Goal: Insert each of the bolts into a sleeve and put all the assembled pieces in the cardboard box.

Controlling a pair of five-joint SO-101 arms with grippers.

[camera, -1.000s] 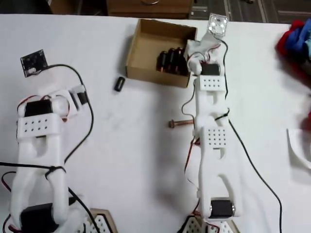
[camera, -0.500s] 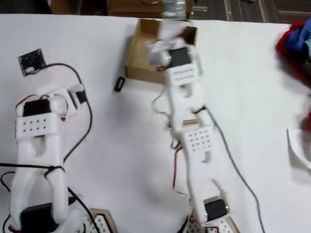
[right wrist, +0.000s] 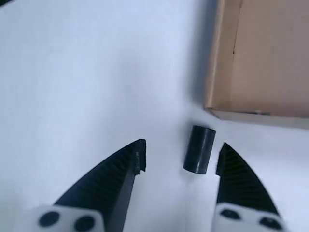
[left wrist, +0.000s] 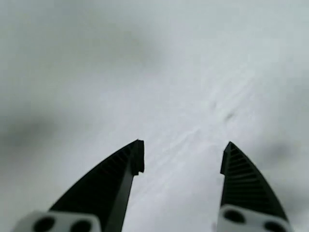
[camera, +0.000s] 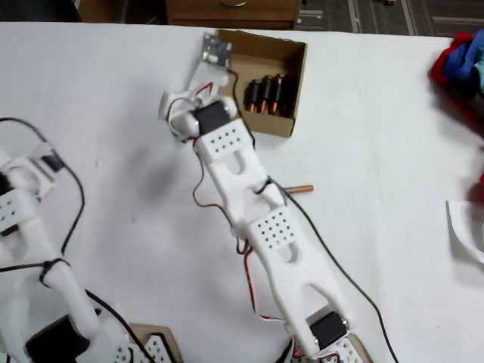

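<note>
A black sleeve (right wrist: 199, 149) lies on the white table just outside the cardboard box (right wrist: 260, 58). My right gripper (right wrist: 182, 147) is open above it, and the sleeve sits between the fingers, close to one fingertip (right wrist: 223, 154). In the high view the right arm (camera: 227, 144) stretches diagonally to the box's (camera: 227, 49) left side and covers the sleeve. Three assembled pieces (camera: 265, 94) stand in the box. A copper bolt (camera: 301, 189) pokes out from under the right arm. My left gripper (left wrist: 183, 145) is open over bare table, and the left arm (camera: 19, 208) sits at the table's left edge.
Red and blue cloth (camera: 457, 57) lies at the far right edge, with a white curved object (camera: 463, 231) below it. Black cables (camera: 72, 204) trail around the left arm. Open tabletop lies between the two arms and to the right of the box.
The right arm has swung left from over the box to the sleeve beside it. The left arm has shifted left towards the table's edge.
</note>
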